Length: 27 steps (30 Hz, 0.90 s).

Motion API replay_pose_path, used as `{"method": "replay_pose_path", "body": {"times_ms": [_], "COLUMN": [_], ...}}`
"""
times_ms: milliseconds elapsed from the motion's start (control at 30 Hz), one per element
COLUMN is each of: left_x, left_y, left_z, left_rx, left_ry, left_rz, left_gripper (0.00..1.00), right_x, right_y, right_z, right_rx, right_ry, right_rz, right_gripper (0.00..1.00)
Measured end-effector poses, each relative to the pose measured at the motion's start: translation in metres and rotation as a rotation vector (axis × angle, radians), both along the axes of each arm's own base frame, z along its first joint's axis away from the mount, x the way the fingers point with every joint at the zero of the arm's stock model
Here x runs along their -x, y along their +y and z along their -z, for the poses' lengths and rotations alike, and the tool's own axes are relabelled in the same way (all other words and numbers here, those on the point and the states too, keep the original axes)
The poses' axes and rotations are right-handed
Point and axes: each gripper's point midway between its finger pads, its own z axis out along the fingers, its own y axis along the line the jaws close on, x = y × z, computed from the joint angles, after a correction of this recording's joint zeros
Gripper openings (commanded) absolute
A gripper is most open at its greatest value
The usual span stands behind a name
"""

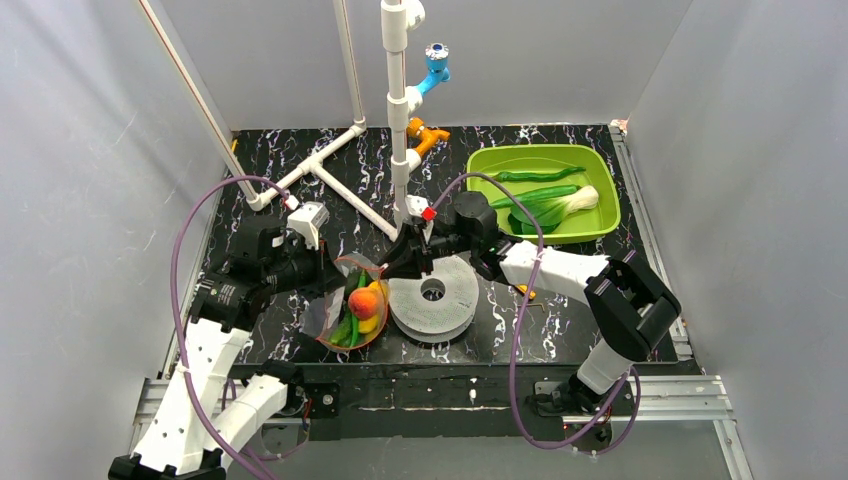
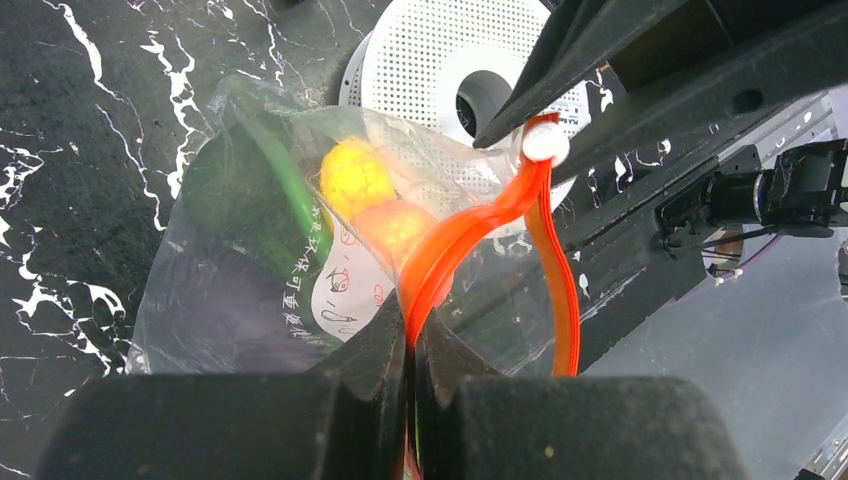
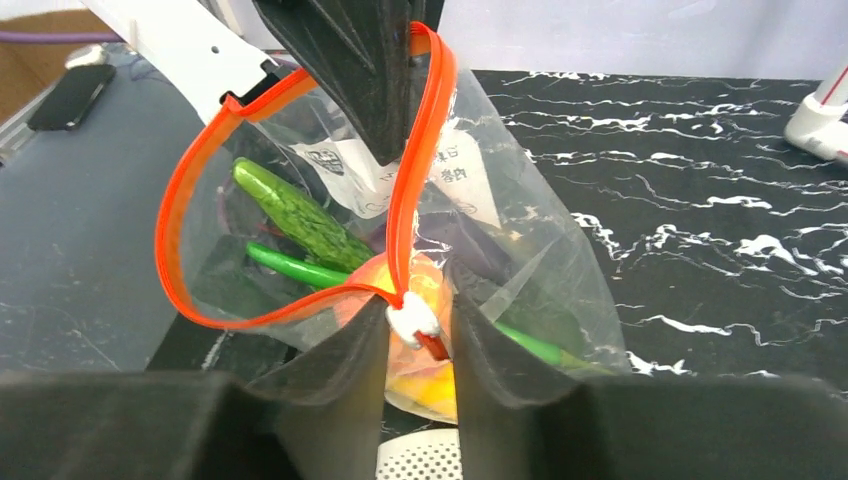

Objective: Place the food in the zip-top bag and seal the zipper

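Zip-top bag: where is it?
The zip-top bag is left of centre in the top view, beside the white perforated disc; the left gripper pinches its zipper, the right gripper straddles the slider.

White disc (image 1: 457,283) just beside zip-top bag (image 1: 334,312)

Clear floppy plastic zip-top bag (image 1: 352,305): transparent, with a white patch printed in black and red. Its thin zipper strip (image 3: 405,190): orange-red. Small slider (image 3: 412,320): white, with a red tab. Toy food (image 1: 363,300) inside: orange, yellow, mottled dark green, purple.

My table (image 3: 700,200): black with white marble veining. Shallow plastic tray (image 1: 495,165): lime green. Round perforated disc (image 1: 450,290): white.

My left gripper (image 2: 408,320) and right gripper (image 3: 418,315): black.
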Motion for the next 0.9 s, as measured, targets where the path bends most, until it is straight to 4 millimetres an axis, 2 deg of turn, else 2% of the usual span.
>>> {"method": "replay_pose_path", "body": {"times_ms": [100,133,200,333,433,633,733,900], "left_x": [0.0,-0.001,-0.001,-0.003,-0.003,-0.007,-0.01,-0.019], "left_y": [0.002,0.003,0.008,0.016,0.018,0.018,0.012,-0.006], "left_z": [0.001,0.001,0.001,-0.01,-0.029,-0.066,-0.076,-0.082], "left_rx": [-0.01,-0.016,-0.034,-0.068,-0.068,-0.059,-0.046,-0.018], "left_ry": [0.001,0.001,-0.001,-0.026,-0.077,-0.227,-0.3,-0.449], "left_rz": [-0.01,-0.016,-0.035,-0.068,-0.064,-0.032,0.009,0.122], "left_gripper": [0.0,0.0,0.02,0.31,0.54,0.86,0.95,0.98], "right_x": [-0.001,-0.001,-0.001,0.0,-0.001,-0.01,-0.011,-0.011], "right_y": [0.001,0.002,0.003,0.005,0.008,0.018,0.02,0.024], "right_z": [-0.003,-0.004,-0.007,-0.018,-0.028,-0.039,-0.037,-0.037], "right_rx": [0.003,0.008,0.019,0.036,0.054,0.115,0.149,0.172], "right_ry": [0.009,0.015,0.033,0.082,0.131,0.245,0.313,0.383], "right_rz": [0.004,0.003,-0.002,-0.018,-0.018,0.01,0.019,0.021], "right_gripper": [0.03,0.01,0.01,0.01,0.01,0.01,0.01,0.01]}}
